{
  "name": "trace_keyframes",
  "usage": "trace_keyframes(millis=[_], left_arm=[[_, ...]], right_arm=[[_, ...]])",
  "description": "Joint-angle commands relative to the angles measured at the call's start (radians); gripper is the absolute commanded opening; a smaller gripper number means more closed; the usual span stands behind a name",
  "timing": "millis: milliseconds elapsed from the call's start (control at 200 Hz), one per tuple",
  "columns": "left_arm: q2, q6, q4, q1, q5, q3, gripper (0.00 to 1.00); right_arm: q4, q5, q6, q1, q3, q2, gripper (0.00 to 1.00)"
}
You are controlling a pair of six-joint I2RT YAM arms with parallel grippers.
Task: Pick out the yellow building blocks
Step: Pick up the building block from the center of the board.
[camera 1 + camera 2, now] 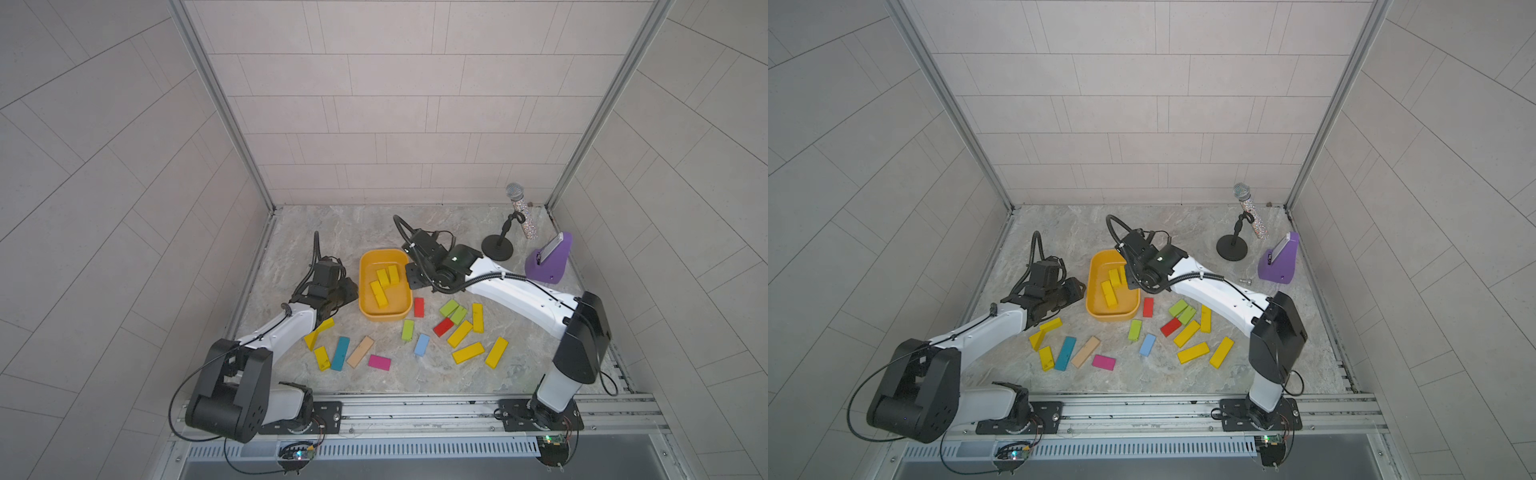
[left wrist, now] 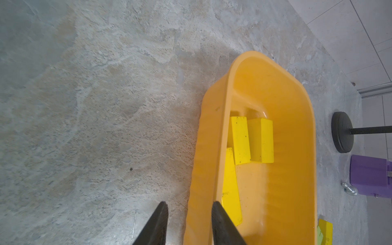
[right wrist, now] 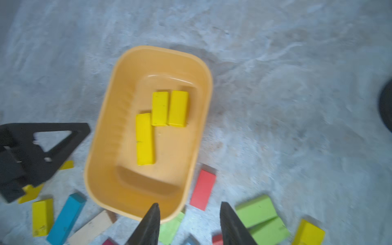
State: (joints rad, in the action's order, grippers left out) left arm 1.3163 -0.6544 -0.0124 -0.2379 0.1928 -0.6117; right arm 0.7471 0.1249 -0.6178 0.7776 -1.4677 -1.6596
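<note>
An orange-yellow tub point(image 1: 365, 286) point(image 3: 101, 148) holds yellow building blocks point(image 1: 382, 277) point(image 3: 144, 139) point(image 2: 239, 140). More yellow blocks lie loose on the floor: three by the left arm, and several on the right point(image 1: 468, 352) point(image 1: 496, 352) point(image 1: 478, 318). My left gripper point(image 1: 351, 291) point(image 2: 189, 212) is open at the tub's left rim, and the tub wall shows between its fingers. At the tub's right rim my right gripper point(image 1: 411, 278) point(image 3: 188, 209) is open and empty.
Red point(image 1: 419, 307), lime-green point(image 1: 449, 308), light blue point(image 1: 422, 344), teal point(image 1: 340, 353), tan point(image 1: 360, 351) and magenta point(image 1: 379, 362) blocks lie among the yellow ones. A microphone on a stand point(image 1: 497, 248) and a purple phone holder point(image 1: 548, 259) stand at the back right.
</note>
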Motion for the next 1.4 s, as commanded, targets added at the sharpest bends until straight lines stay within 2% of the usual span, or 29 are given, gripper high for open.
trace_keyframes(millis=[0,260,515,691,971,1396], left_arm=[[-0.031,0.001,0.019,0.002,-0.050,-0.002,0.40],[-0.036,-0.004,0.020,0.003,-0.074,0.004,0.41],[-0.026,-0.004,0.019,0.003,-0.066,0.001,0.42],[-0.025,-0.003,0.016,0.004,-0.069,0.001,0.42],[-0.026,-0.001,0.017,0.004,-0.072,0.001,0.43],[-0.035,0.000,0.012,0.004,-0.075,0.006,0.43]], right_arm=[[0.045,0.078,-0.046,-0.064,0.152,0.106,0.48],[0.081,0.031,-0.022,-0.241,0.442,0.284,0.50],[0.039,-0.075,-0.019,-0.328,0.592,0.244,0.52],[-0.015,-0.124,-0.025,-0.333,0.615,0.217,0.54],[-0.089,-0.135,-0.026,-0.358,0.607,0.144,0.55],[-0.137,-0.140,-0.013,-0.386,0.596,0.064,0.41]])
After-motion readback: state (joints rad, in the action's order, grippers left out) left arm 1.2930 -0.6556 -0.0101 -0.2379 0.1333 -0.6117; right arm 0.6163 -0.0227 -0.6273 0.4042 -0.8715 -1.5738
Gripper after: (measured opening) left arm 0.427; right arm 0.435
